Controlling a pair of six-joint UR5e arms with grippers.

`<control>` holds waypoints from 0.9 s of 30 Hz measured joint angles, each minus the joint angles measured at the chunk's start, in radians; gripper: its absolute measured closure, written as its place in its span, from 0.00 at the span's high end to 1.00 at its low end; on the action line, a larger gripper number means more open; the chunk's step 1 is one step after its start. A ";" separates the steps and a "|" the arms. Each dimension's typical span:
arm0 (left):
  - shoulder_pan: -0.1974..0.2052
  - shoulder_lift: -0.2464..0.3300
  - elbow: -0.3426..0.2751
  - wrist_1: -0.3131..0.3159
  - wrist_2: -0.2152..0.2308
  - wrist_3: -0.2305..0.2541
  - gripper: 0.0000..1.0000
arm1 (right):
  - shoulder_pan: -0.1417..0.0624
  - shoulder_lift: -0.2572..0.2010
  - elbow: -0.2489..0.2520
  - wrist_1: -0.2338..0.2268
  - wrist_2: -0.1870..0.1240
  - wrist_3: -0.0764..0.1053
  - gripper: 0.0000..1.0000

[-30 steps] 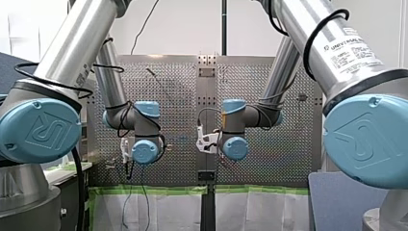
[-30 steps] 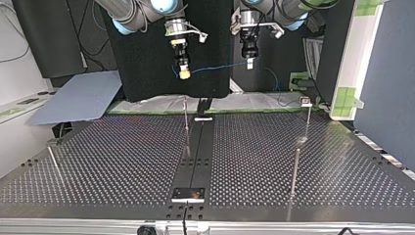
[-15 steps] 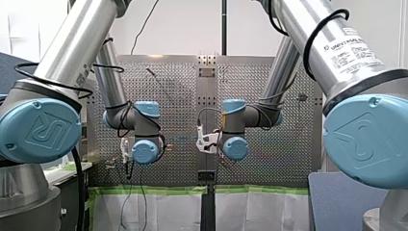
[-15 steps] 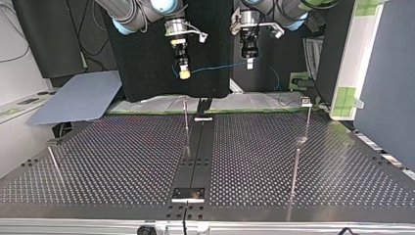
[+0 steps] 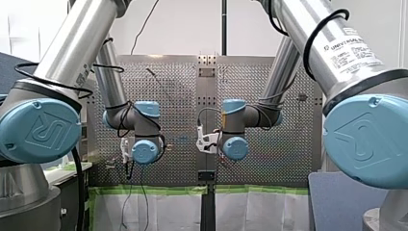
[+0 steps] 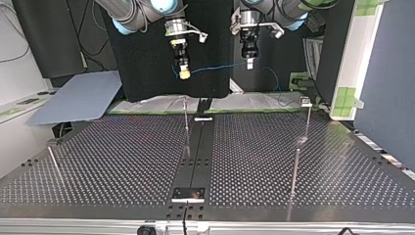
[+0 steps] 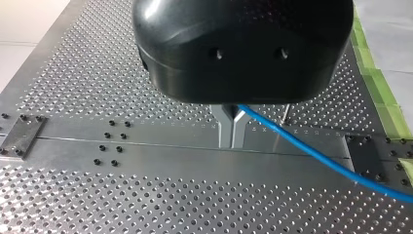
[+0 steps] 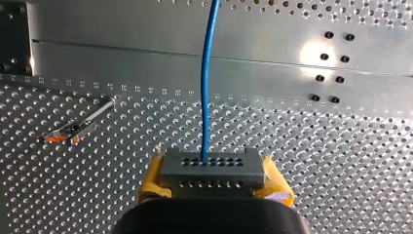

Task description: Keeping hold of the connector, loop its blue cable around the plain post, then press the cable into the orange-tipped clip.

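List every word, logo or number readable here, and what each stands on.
"UNIVERSAL ROBOTS": white label on my right arm, front view.
Smaller lines on that label: too blurred to read.
"UR" logo: blue joint cap of my right arm, and the one on my left arm.
Other views: no text.

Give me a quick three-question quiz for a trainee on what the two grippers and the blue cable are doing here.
1. True or false: my left gripper is shut on the blue cable.
2. What holds the connector? A: my right gripper. B: my left gripper. C: nothing, it lies on the table.
3. Fill in: the clip has an ____ tip.

Key: 1 true; 2 A; 3 orange.
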 joint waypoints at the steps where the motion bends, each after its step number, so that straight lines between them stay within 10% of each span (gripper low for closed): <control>1: 0.000 0.000 0.000 0.000 0.000 0.000 0.00 | 0.000 0.000 0.000 0.000 0.000 0.000 0.00; 27: 0.011 -0.078 -0.008 0.002 0.008 0.002 0.00 | 0.003 0.124 -0.005 0.043 0.005 -0.003 0.00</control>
